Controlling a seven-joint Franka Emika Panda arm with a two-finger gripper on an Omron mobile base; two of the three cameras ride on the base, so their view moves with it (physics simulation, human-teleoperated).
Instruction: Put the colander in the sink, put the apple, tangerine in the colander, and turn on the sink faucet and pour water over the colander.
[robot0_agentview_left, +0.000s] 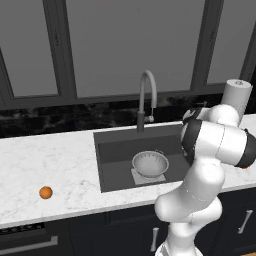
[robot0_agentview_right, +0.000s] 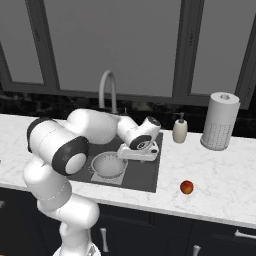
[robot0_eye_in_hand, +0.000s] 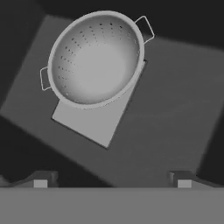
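The silver colander (robot0_agentview_left: 150, 164) (robot0_agentview_right: 108, 165) stands upright and empty on the lighter plate (robot0_eye_in_hand: 94, 122) at the bottom of the dark sink (robot0_agentview_left: 115, 145) (robot0_agentview_right: 146, 174). In the hand view the colander (robot0_eye_in_hand: 96, 59) lies ahead and below, apart from my gripper (robot0_eye_in_hand: 112, 183), whose tips stand wide open with nothing between them. My hand (robot0_agentview_right: 141, 147) hovers over the right part of the sink. The orange tangerine (robot0_agentview_left: 45, 192) rests on the counter left of the sink. The red apple (robot0_agentview_right: 186, 187) lies on the counter to the right. The gooseneck faucet (robot0_agentview_left: 146, 95) (robot0_agentview_right: 108, 90) rises behind the basin.
A white paper-towel cylinder (robot0_agentview_right: 220, 121) (robot0_agentview_left: 236, 97) and a soap dispenser (robot0_agentview_right: 180, 130) stand at the back right of the marble counter (robot0_agentview_left: 60, 160). Dark windows run along the back wall. Drawer fronts line the counter's front edge.
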